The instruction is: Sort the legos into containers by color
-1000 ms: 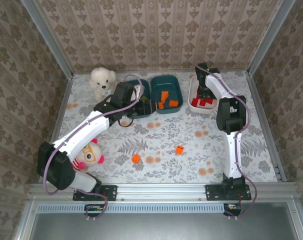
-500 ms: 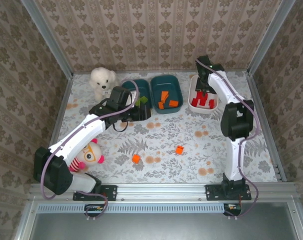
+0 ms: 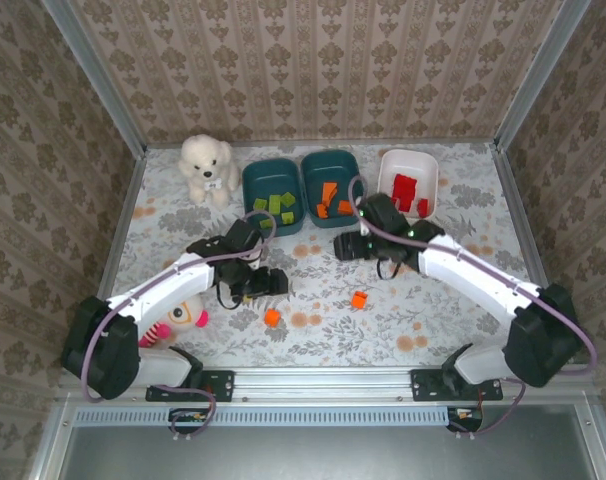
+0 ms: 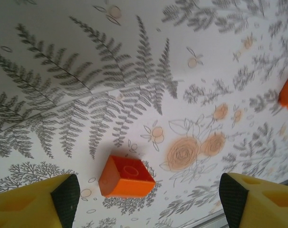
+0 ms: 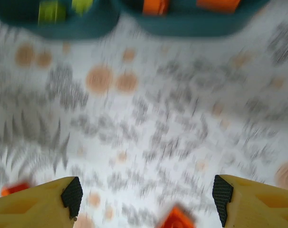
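The left wrist camera shows a round stud on the orange lego, a mere speck from above, between the wide-open, empty left fingers, in front of the left teal tub of green bricks. Right of it the other teal tub holds orange bricks; right of it the white tub, red ones. The right fingers gape empty.

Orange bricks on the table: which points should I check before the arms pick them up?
1. The left gripper is open: ok.
2. The near orange brick lies between its jaws: ok.
3. The right gripper is open: ok.
4. The second orange brick is lined up with it: cannot tell, blurred wrist view.
5. The teal tub holding orange bricks has room: ok.
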You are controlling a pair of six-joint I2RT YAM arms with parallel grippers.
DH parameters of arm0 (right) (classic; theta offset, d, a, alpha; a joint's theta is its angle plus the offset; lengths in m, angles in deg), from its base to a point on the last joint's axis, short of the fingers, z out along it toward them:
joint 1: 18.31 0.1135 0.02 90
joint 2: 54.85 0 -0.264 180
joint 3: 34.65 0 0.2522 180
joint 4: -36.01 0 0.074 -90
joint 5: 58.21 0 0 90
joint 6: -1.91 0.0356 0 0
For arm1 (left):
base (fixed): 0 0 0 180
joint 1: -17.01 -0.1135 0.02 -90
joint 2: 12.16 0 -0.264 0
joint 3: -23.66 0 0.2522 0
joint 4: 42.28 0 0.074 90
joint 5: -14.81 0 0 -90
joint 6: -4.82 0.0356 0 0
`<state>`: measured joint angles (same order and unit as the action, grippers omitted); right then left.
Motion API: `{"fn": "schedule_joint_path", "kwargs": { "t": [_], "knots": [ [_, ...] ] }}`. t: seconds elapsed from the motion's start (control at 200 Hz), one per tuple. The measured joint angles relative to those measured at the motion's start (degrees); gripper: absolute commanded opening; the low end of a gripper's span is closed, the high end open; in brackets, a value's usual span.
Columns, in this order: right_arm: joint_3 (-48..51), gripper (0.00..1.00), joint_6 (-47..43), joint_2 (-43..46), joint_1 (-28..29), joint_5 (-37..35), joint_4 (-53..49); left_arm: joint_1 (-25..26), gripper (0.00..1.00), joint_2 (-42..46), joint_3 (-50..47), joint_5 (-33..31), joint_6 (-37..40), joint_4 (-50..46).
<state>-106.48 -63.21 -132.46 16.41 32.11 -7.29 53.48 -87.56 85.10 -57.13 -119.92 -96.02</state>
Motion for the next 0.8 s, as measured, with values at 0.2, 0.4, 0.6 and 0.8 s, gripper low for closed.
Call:
{"fn": "schedule_joint_path", "kwargs": {
  "t": [0.2, 0.4, 0.6, 0.8],
  "knots": [
    [9.2, 0.76, 4.1, 11.3, 1.6, 1.7, 1.0, 6.2, 0.78, -0.5, 0.7, -3.1, 7.9, -4.2],
    [9.9, 0.76, 5.2, 16.5, 1.6, 1.7, 1.2, 7.7, 0.69, -4.9, 0.7, -6.2, 10.9, -4.8],
    [9.9, 0.76, 5.4, 17.2, 1.6, 1.4, 0.9, 10.2, 0.65, -10.5, 0.9, -8.3, 12.2, -4.7],
    [9.9, 0.76, 5.8, 18.2, 1.6, 0.5, 0.6, 10.8, 0.53, -12.3, 1.7, -10.4, 12.8, -4.2]
  ]
}}
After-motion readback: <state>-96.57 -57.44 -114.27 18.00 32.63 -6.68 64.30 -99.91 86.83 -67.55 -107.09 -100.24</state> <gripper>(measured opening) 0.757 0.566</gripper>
